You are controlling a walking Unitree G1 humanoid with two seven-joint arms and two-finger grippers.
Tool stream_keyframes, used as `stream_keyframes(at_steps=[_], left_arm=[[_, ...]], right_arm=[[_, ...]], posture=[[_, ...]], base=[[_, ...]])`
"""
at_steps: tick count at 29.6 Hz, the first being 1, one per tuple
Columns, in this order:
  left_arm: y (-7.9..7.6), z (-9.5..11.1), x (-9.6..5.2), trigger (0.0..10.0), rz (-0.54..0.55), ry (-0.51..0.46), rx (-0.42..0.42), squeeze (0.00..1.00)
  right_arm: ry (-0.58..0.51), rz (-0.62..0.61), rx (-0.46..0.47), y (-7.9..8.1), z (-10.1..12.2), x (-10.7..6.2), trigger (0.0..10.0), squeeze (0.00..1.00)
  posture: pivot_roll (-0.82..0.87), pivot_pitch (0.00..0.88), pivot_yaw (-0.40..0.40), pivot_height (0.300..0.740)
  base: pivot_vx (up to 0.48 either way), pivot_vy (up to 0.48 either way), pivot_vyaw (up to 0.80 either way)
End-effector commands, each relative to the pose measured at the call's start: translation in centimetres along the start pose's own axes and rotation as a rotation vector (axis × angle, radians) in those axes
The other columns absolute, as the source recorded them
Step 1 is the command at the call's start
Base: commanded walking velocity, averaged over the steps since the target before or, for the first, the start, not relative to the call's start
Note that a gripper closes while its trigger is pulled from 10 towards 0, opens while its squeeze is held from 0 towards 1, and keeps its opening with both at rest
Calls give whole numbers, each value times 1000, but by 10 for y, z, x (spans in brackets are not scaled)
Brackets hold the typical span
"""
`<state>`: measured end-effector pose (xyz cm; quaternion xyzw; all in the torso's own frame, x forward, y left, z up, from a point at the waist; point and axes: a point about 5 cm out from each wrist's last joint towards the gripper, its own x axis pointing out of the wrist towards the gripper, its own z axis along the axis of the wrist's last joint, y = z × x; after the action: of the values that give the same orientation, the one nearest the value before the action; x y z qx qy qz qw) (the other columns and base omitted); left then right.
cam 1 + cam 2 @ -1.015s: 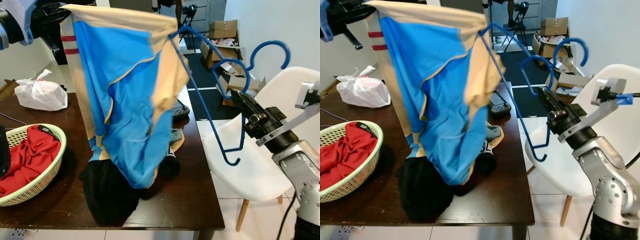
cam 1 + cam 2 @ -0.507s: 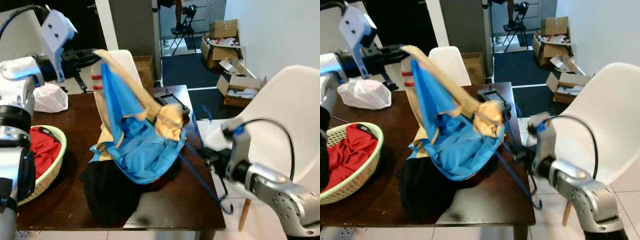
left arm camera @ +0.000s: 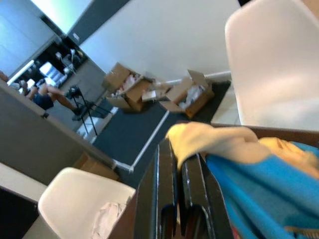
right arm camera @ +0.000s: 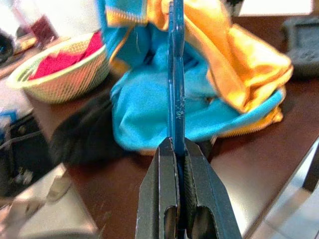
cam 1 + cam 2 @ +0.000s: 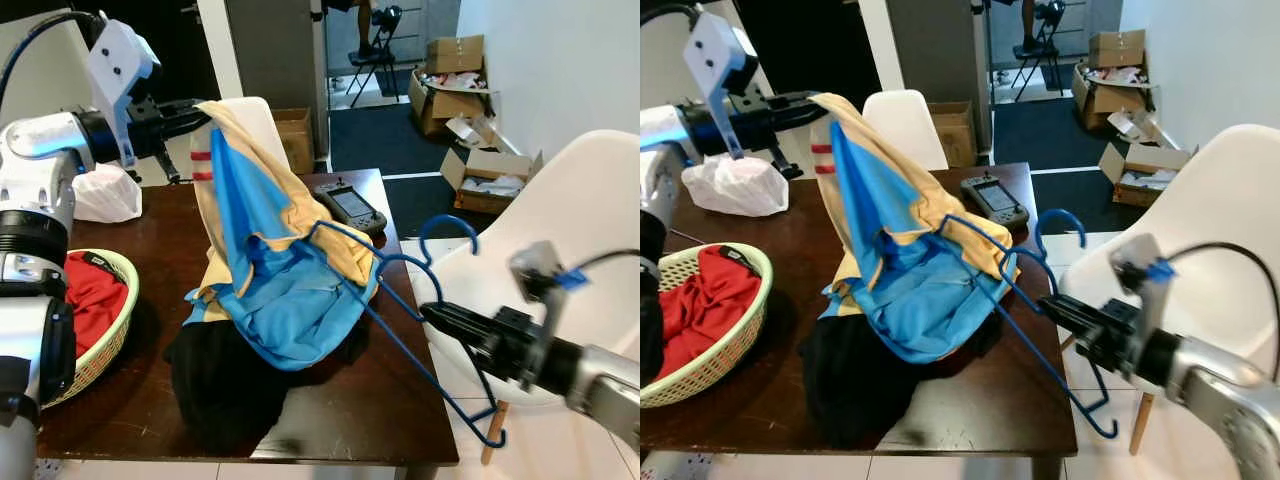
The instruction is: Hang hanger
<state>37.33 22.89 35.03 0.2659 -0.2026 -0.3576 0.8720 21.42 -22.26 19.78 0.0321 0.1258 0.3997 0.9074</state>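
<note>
A blue hanger (image 5: 449, 222) slants over the table's right edge, hook uppermost. My right gripper (image 5: 428, 312) is shut on the small loop just below its hook, and the hanger (image 4: 175, 74) runs straight out from the fingers. One end of it is in front of a blue and yellow shirt (image 5: 285, 300). My left gripper (image 5: 203, 108) is shut on the shirt's yellow top edge (image 3: 214, 142) and holds it up above the table. The shirt's lower part is bunched on the tabletop.
On the dark table (image 5: 370, 420) lie a black cloth (image 5: 215, 385), a basket (image 5: 112, 310) with a red garment, a white bag (image 5: 105, 192) and a black device (image 5: 350, 206). A white chair (image 5: 590, 200) stands at right, another (image 5: 262, 120) behind the table. Cardboard boxes (image 5: 450, 60) are on the far floor.
The shirt, spread high and close a second ago, now hangs lower over the table. The hanger dipped toward the floor, as my right gripper brought it down with its hook raised.
</note>
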Motion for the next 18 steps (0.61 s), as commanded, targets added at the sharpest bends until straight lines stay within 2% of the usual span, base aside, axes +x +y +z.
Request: stream_keyframes(at_steps=[1,2,4,8,11,13,18], left_arm=[[4,4,-4,0,8,-6,2,0],[4,5,-4,0,6,-6,1,0],[6,8,-3,0,3,-11,2,0],[9,13,-2,0,8,-24,-3,0],[10,14,-2,0,10,-28,-6,0],[12,18,0,0,8,-43,-10,0],[16,29,5,0,6,-80,-22,0]], right_arm=[[59,65,-26,8,-5,-7,10000,0],[112,70,-19,8,-10,-16,10000,0],[149,58,-5,6,-13,-30,10000,0],[160,57,6,7,-14,-38,10000,0],[162,65,5,8,-14,-40,10000,0],[154,20,0,2,-17,-39,10000,0],[120,103,21,15,-22,-27,10000,0]], posture=[[50,48,130,740],[46,50,134,740],[46,53,138,740],[46,57,143,740],[46,57,143,740],[50,58,145,740],[54,56,148,740]], base=[[0,0,0],[0,0,0],[0,0,0],[0,0,0],[0,0,0],[0,0,0],[0,0,0]])
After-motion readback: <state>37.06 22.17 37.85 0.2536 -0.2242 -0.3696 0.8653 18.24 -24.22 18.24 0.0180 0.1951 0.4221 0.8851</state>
